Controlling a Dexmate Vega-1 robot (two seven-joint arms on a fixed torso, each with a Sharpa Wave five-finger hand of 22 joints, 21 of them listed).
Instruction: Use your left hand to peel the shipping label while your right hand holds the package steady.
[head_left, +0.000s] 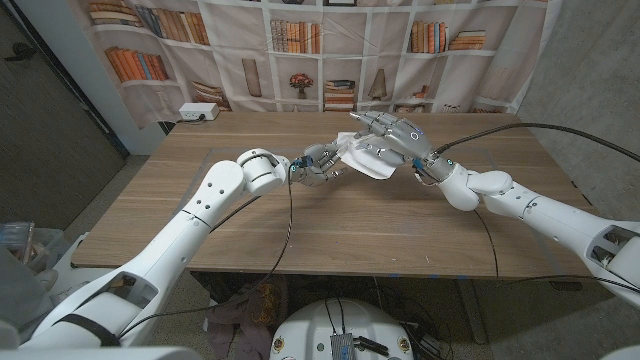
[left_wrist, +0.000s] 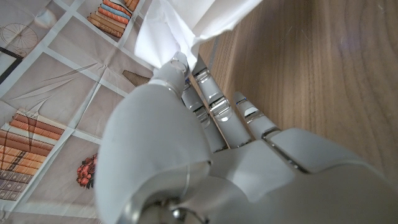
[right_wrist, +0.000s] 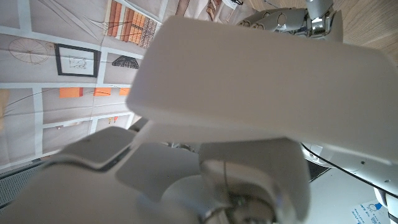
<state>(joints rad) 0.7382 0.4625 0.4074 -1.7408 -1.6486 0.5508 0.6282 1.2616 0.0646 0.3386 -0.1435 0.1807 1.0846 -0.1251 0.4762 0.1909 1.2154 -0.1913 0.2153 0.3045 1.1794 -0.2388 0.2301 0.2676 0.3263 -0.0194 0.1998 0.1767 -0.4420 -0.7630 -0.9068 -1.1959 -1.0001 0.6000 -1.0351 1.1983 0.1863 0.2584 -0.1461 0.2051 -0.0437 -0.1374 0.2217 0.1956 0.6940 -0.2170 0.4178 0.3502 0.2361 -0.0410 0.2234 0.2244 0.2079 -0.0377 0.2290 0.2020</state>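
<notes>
A white package (head_left: 372, 166) is held up over the middle back of the wooden table (head_left: 234, 210). My right hand (head_left: 392, 133) is just above it with fingers spread over its far side, part open. My left hand (head_left: 316, 166) is at the package's left end and pinches its thin white edge. In the left wrist view the left hand (left_wrist: 205, 155) has the white package (left_wrist: 186, 25) clamped between thumb and fingers. The right wrist view looks over the back of my right hand (right_wrist: 236, 99) to the left hand (right_wrist: 292, 18) beyond.
A white power strip (head_left: 197, 113) lies at the table's back left edge. Black cables (head_left: 290, 215) hang from both arms across the table's front half. A bookshelf-printed curtain (head_left: 300, 50) closes off the back.
</notes>
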